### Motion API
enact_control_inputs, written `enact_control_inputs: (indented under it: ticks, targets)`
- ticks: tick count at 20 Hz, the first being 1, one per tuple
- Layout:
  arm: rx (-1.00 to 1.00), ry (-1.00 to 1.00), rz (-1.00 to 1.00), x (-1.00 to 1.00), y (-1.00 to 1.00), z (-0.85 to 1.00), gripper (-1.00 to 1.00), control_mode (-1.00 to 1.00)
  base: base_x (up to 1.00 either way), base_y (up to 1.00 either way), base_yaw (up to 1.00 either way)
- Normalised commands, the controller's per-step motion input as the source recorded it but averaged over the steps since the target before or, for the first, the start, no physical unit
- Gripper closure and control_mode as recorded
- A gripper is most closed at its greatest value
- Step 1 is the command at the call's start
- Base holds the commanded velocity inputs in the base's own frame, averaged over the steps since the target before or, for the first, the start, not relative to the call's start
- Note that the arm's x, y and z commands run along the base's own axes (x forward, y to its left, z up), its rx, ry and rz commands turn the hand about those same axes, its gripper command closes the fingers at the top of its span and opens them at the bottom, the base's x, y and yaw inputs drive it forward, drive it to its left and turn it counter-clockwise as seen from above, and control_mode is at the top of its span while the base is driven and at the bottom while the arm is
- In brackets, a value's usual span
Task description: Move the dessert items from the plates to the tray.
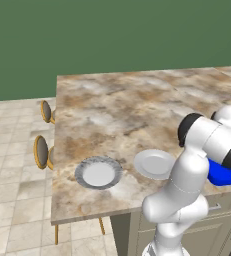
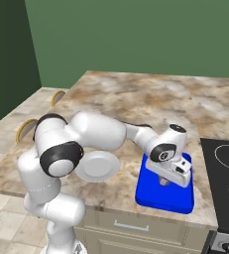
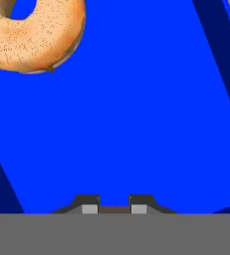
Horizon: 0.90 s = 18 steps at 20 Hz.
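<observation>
Marble-patterned brown and cream counter point(image 1: 137, 105) stretches across the left base view, with a green wall behind and pale floor tiles to the left. Two round stools point(image 1: 42, 150) with golden frames stand against the counter's left edge. Near the front edge lie two plates side by side: the dark-rimmed plate point(image 1: 98, 173) on the left and the plain white plate point(image 1: 154, 163) just to its right, both bare. The white arm rises at the lower right and hides most of the blue tray point(image 1: 224, 175), of which a corner shows behind the elbow.

From the right base view, the arm reaches over the white plate point(image 2: 98, 166) toward the tray point(image 2: 158, 196), which sits near the counter's front edge between that plate and the black stovetop point(image 2: 227, 173). The gripper point(image 2: 164, 181) hangs low over the tray, and a small brownish bit shows at its tip.

Looking along the hand, the tray floor point(image 3: 136, 114) spreads blue in every direction. The donut point(image 3: 34, 35) lies on it at the upper left, cut by the frame. The gripper point(image 3: 114, 209) has its two fingertips close together with a small brown morsel point(image 3: 114, 209) pinched between them.
</observation>
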Motion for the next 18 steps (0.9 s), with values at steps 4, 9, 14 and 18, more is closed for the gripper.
enact_control_inputs:
  ticks: [4,9,14,18]
  targets:
    - [0.00,0.00,0.00,-0.14,-0.01,-0.17,1.00,-1.00,0.00,0.00,0.00]
    - [0.00,0.00,0.00,0.00,0.00,-0.26,1.00,-1.00,0.00,0.00,0.00]
    - [0.00,0.00,0.00,0.01,0.00,-0.16,1.00,-1.00,0.00,0.00,0.00]
    - [0.00,0.00,0.00,0.00,0.00,-0.13,1.00,-1.00,0.00,0.00,0.00]
